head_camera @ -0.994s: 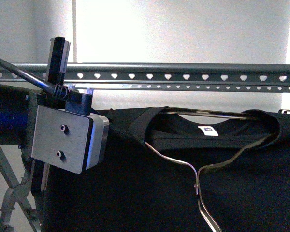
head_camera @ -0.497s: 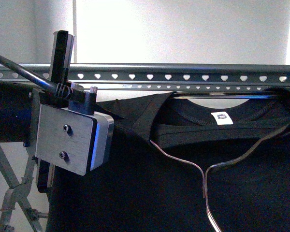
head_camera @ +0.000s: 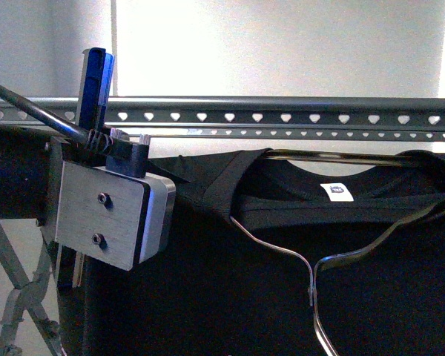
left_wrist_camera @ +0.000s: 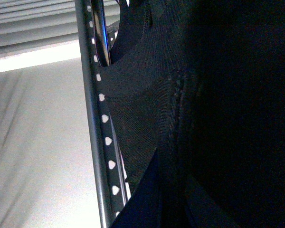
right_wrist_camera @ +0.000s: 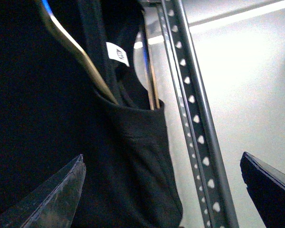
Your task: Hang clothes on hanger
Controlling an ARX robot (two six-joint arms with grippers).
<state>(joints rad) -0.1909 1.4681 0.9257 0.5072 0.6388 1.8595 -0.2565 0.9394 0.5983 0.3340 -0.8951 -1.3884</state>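
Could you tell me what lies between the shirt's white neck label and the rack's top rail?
In the front view, a lower strip of smaller holes and a thin shiny rod cross between label and top rail.

The left arm point(head_camera: 15, 174) is black and boxy. On it sits a silver metal block point(head_camera: 96, 211) with a brushed face, two small dark screws point(head_camera: 99, 197) and a pale rounded side. A thick black cable point(head_camera: 30, 111) runs into a ribbed black plug beside two tiny silver knobs point(head_camera: 127, 136). A flat black bar point(head_camera: 96, 81) has a blue shine. The right gripper point(right_wrist_camera: 161, 161) has two dark, wedge-shaped fingers point(right_wrist_camera: 57, 197) with scuffed grey edges.
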